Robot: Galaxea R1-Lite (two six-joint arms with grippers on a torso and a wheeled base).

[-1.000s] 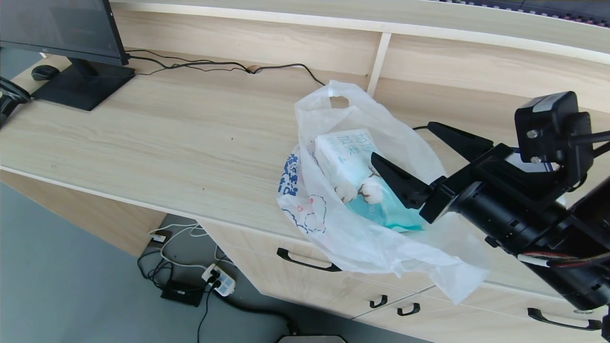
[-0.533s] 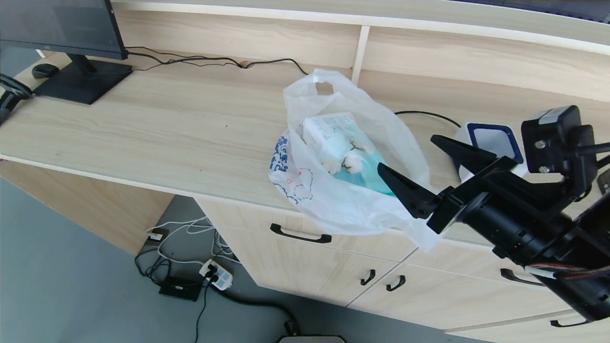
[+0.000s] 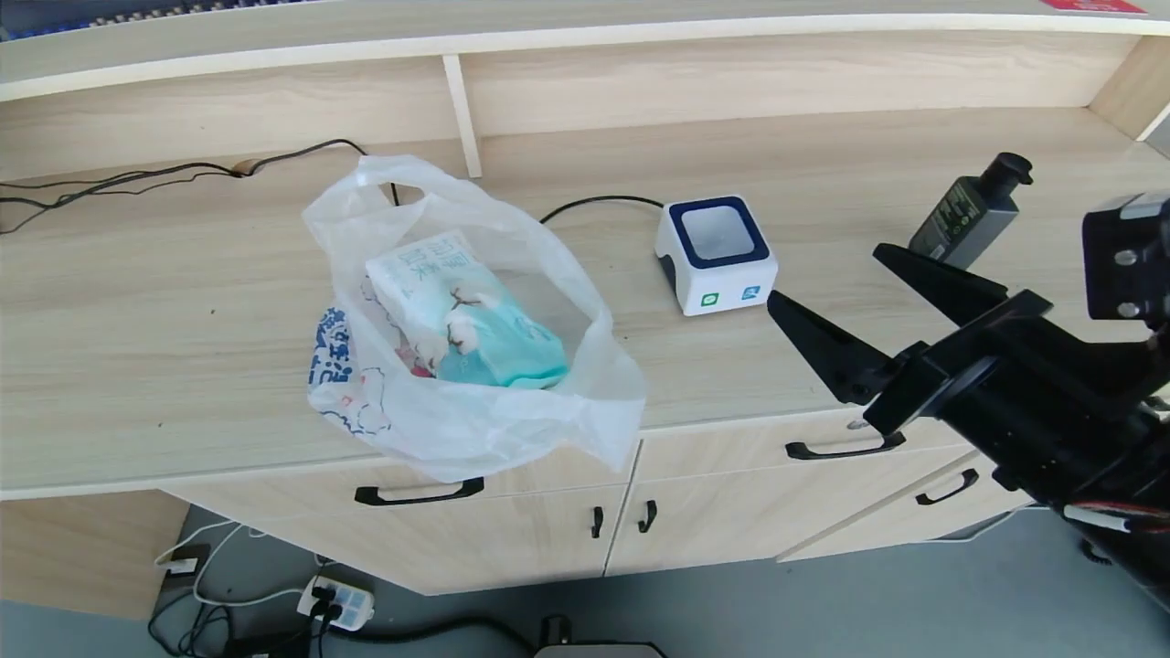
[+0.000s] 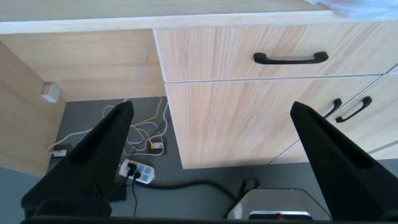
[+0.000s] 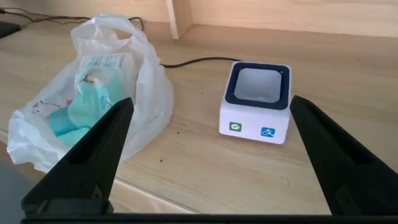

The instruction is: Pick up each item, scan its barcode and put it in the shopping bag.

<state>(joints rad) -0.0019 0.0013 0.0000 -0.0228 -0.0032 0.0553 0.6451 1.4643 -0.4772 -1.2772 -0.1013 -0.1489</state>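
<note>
Shopping bag (image 3: 475, 429): one, of thin white see-through plastic, lay slumped on the wooden counter (image 3: 183, 302) at its front edge, mouth open upward; its lower side hung a little over the edge, above a drawer front.
Bag contents: one soft tissue pack (image 3: 466, 311), white and teal, lay tilted inside; whether anything else lay under it could not be told.
Bag in the right wrist view: the shopping bag (image 5: 149, 106) with the tissue pack (image 5: 87, 99) showing through its wall.
Scanner (image 3: 717, 256): one white box with a dark blue rim around its window, standing on the counter near the bag and apart from it; a black cable (image 3: 594, 199) ran from behind it.
Scanner in the right wrist view: the scanner (image 5: 256, 102) sat between the two fingers as framed, farther off.
Bottle (image 3: 971, 215): one, dark with a black cap, stood upright on the counter well apart from the bag, beyond the scanner.
Right gripper (image 3: 824, 272): fingers spread wide, holding nothing, over the counter's front edge between scanner and bottle; in its own view the right gripper (image 5: 211, 102) was likewise spread.
Left gripper (image 4: 211, 106): fingers wide apart and empty, above counter height, facing the cabinet fronts and floor.
Drawer and door handles (image 3: 416, 493): five black ones counted in the head view.
Power strip (image 3: 336, 599): one white, on the floor among cables.
</note>
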